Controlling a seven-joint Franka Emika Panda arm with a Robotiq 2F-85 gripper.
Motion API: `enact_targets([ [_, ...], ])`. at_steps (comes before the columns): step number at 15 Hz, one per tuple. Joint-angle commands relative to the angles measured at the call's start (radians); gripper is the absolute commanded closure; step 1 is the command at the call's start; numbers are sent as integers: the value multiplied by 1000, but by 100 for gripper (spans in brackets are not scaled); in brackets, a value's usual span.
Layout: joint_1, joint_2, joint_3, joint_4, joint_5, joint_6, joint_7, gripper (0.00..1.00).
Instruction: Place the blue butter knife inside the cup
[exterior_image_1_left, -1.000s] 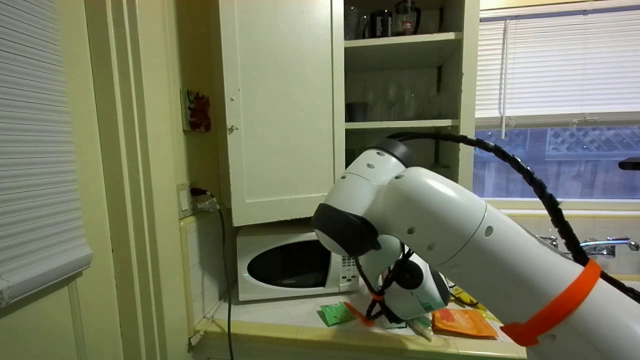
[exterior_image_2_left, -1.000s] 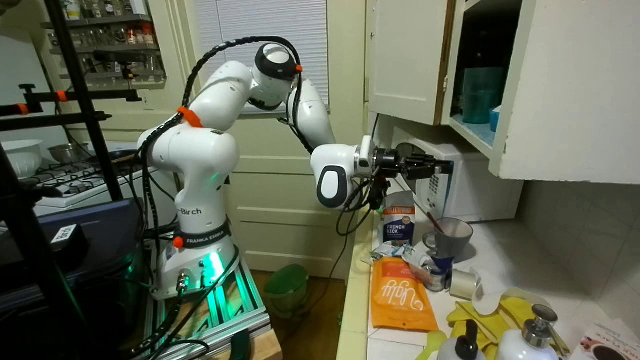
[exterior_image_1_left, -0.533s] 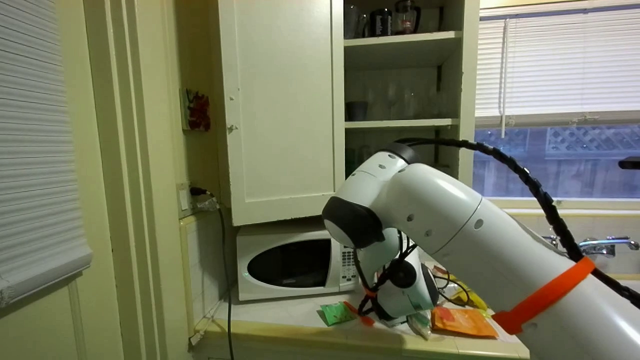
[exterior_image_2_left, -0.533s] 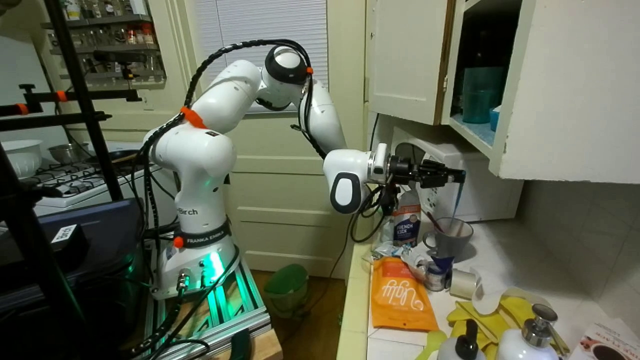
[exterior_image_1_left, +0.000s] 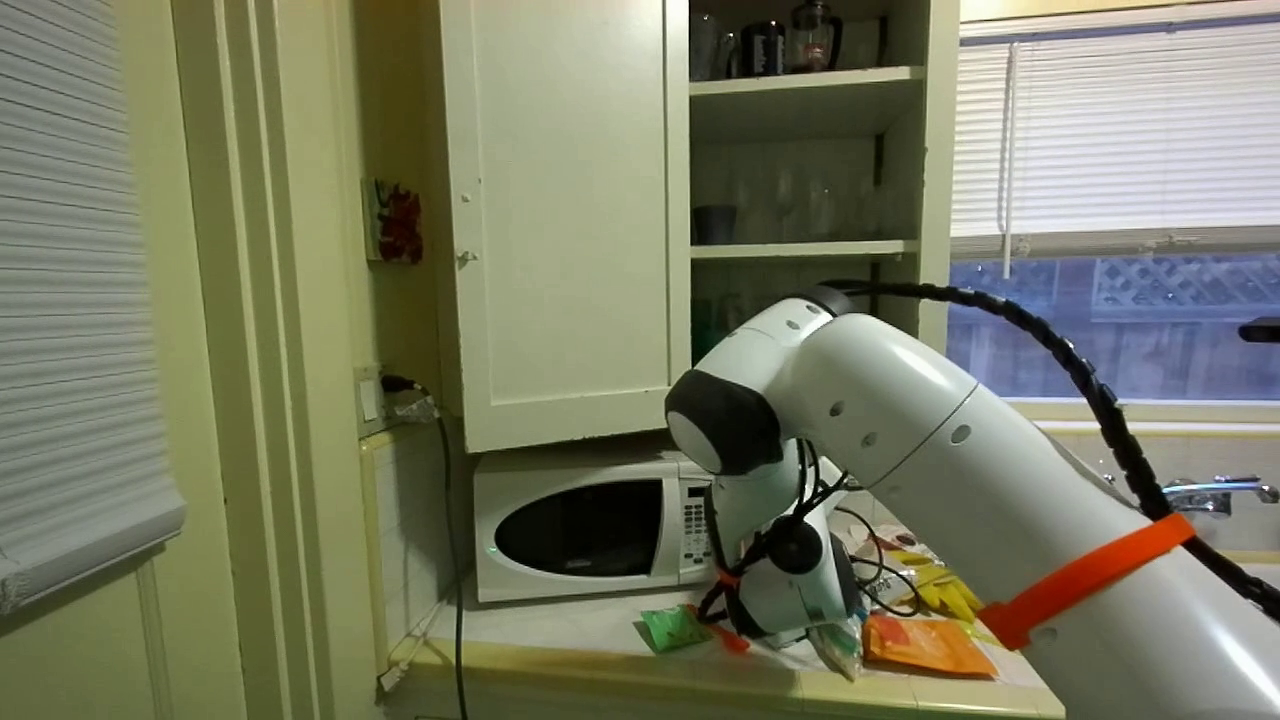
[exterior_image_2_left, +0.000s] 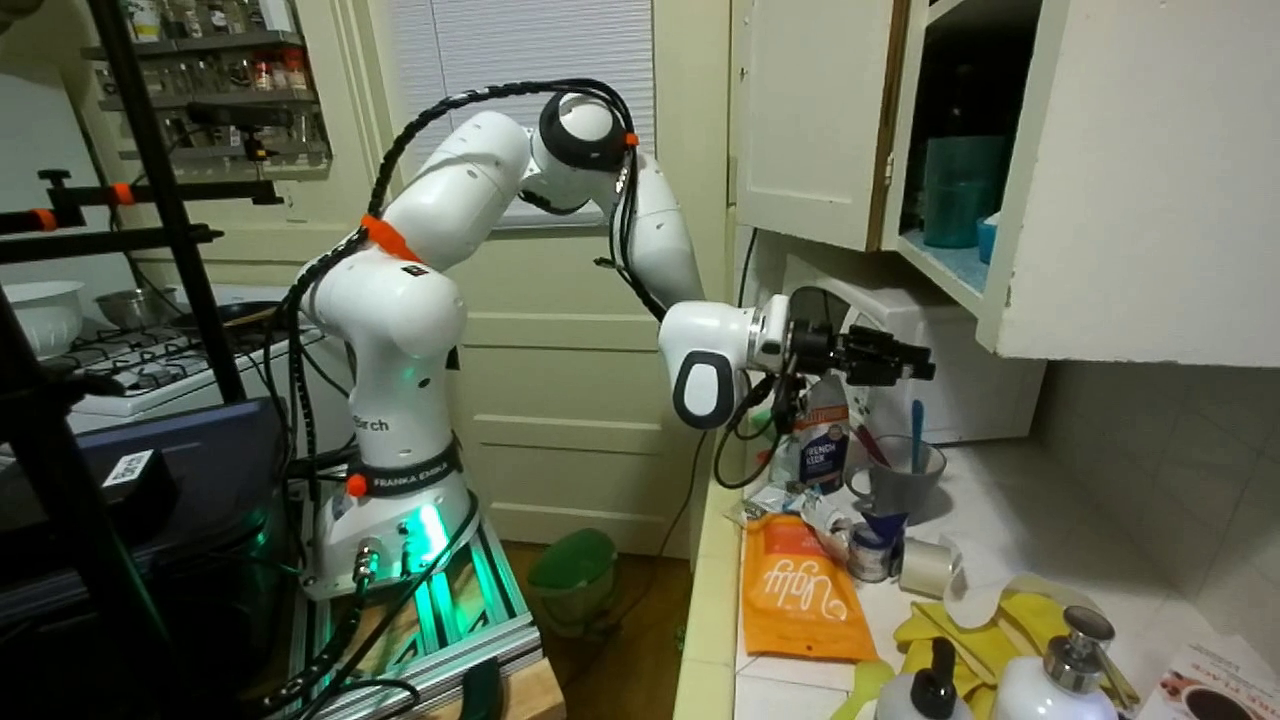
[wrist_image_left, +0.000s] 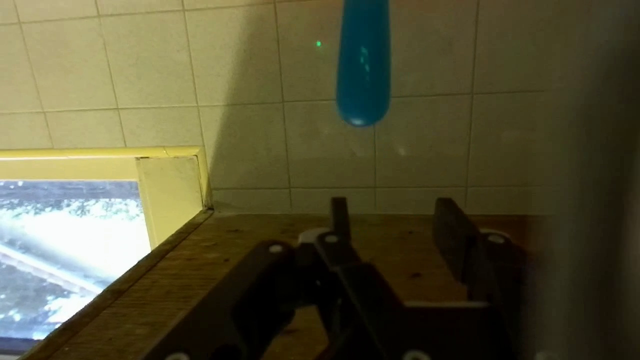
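The blue butter knife (exterior_image_2_left: 917, 436) stands nearly upright in the grey cup (exterior_image_2_left: 912, 488) in an exterior view. Its handle rises above the rim and its lower part is inside the cup. My gripper (exterior_image_2_left: 924, 364) is a little above the handle top, apart from it. In the wrist view the gripper (wrist_image_left: 392, 207) has its two fingers spread with nothing between them. The rounded end of the knife handle (wrist_image_left: 364, 67) hangs in the upper middle of that view, beyond the fingertips. In the exterior view with the arm in front, the cup and gripper are hidden.
A dark red utensil (exterior_image_2_left: 870, 444) also leans in the cup. A coffee bag (exterior_image_2_left: 824, 440), an orange pouch (exterior_image_2_left: 803, 595) and a small can (exterior_image_2_left: 870, 553) stand or lie nearby. The microwave (exterior_image_1_left: 580, 530) is behind. The cabinet (exterior_image_2_left: 1130, 200) overhangs the counter at right.
The gripper moved out over the cup with the knife, which swung down to point into it. The fingers then opened, and the knife dropped into the cup, away from the gripper.
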Motion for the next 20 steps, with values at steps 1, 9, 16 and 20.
enact_targets([
  [1,24,-91,-10,-89,-41,-2,25,20],
  [9,132,-496,-171,-428,-397,-37,197,0],
  [16,118,-829,-328,-476,-951,-117,144,0],
  [20,117,-806,-334,-442,-1005,-104,187,0],
])
